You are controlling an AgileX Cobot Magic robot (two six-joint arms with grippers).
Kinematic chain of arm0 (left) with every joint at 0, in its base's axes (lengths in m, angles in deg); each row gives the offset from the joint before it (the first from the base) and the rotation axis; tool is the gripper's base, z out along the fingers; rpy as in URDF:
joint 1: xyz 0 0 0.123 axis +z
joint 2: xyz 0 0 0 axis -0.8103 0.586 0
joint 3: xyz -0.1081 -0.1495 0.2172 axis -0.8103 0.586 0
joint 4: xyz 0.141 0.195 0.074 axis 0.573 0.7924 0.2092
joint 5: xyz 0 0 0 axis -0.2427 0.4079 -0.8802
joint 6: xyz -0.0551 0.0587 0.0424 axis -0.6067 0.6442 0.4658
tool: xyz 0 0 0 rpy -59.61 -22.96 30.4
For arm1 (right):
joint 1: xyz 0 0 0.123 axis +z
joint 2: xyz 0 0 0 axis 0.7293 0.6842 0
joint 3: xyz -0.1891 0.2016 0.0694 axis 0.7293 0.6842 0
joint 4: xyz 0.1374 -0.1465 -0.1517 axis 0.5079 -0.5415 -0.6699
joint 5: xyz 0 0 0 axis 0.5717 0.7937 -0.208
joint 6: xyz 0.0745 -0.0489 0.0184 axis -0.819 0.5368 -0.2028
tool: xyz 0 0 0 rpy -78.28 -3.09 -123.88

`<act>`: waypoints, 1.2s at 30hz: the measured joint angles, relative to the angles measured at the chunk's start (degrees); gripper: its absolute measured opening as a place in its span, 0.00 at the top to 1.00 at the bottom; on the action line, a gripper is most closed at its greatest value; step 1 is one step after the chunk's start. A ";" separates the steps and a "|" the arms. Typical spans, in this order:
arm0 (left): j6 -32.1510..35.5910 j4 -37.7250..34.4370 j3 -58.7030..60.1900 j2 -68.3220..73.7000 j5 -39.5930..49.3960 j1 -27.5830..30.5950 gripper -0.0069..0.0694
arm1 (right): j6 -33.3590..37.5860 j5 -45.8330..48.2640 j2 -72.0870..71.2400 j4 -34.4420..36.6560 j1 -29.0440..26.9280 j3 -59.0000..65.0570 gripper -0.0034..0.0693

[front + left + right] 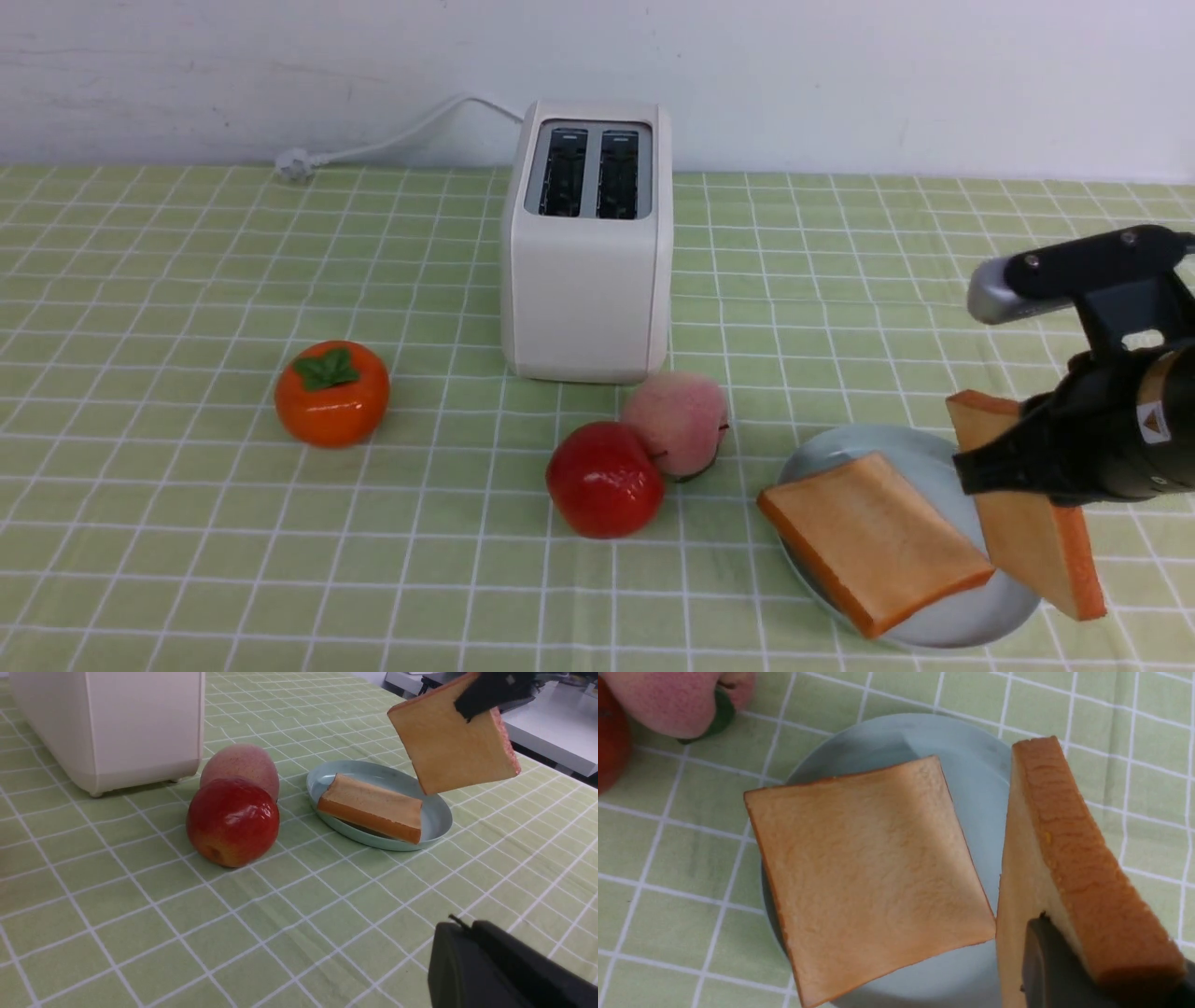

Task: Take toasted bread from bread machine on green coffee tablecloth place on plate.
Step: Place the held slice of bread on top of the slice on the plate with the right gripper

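The cream-white bread machine (586, 280) stands at the back middle of the green checked tablecloth (187, 261), both slots empty; its side also shows in the left wrist view (117, 723). One toast slice (873, 541) lies flat on the pale blue-green plate (840, 448) at the front right. My right gripper (990, 471) is shut on the second toast slice (1036, 546) and holds it tilted on edge above the plate's right rim; it also shows in the right wrist view (1064, 849). My left gripper (462, 926) is shut and empty, well above the cloth, and does not show in the front view.
A red apple (605, 478) and a peach (674, 422) touch each other just left of the plate, in front of the bread machine. An orange persimmon (331, 392) sits at the left. The white power cord (392, 140) runs along the back wall.
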 joint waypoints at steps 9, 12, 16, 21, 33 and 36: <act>0.00 0.00 0.06 0.00 0.00 0.00 0.88 | 0.76 -7.66 4.18 -8.89 -0.06 0.00 0.80; 0.00 0.00 0.06 0.00 0.00 0.00 0.88 | 0.76 -8.13 6.82 -9.94 -0.11 0.00 0.80; 0.00 0.00 0.06 0.00 0.05 0.00 0.88 | 0.76 -9.06 8.17 -10.29 -0.11 0.00 0.80; 0.00 0.00 0.06 0.00 0.10 0.00 0.88 | 0.76 -9.31 8.24 -10.40 -0.11 0.00 0.79; 0.00 0.00 0.06 0.00 0.22 0.00 0.88 | 0.76 -9.30 8.24 -5.18 -0.11 0.00 0.37; 0.00 0.00 0.06 0.00 0.22 0.00 0.87 | 0.76 -9.09 8.13 -1.49 0.22 0.00 0.30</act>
